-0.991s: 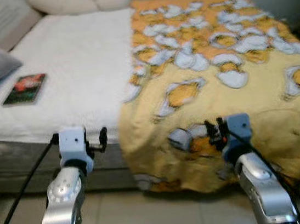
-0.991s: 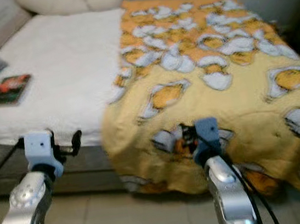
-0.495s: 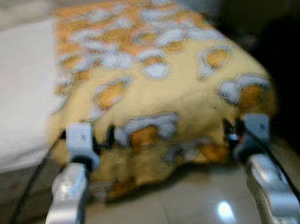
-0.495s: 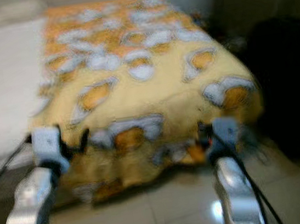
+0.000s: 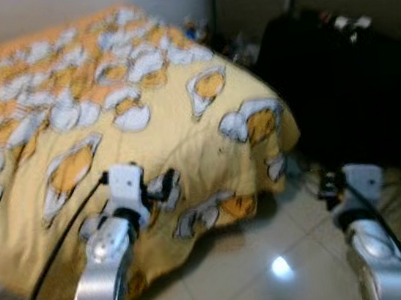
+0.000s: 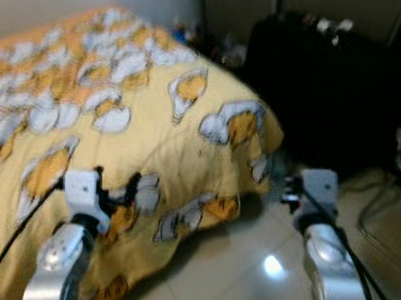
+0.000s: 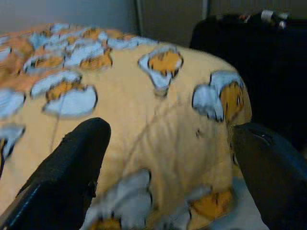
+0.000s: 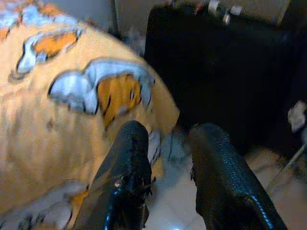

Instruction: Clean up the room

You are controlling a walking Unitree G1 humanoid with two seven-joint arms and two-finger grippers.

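A bed is seen covered by a yellow blanket printed with orange and white cartoon figures; its corner hangs down over the bed's edge toward the pale tiled floor. The left gripper is held out in front of that hanging side of the blanket, near the corner, and is not touching it. In the left wrist view its two black fingers are spread wide apart, with the blanket seen between them and nothing held. The right gripper is held above the floor just beyond the blanket's corner, in front of a large black object that stands beside the bed, on the robot's right. In the right wrist view its fingers are parted by a narrow gap, and nothing is gripped; the blanket's corner is seen just past them on one side, the black object on the other. Small pale things lie on top of the black object, too blurred to be told. A cable is seen on the floor to the robot's right.
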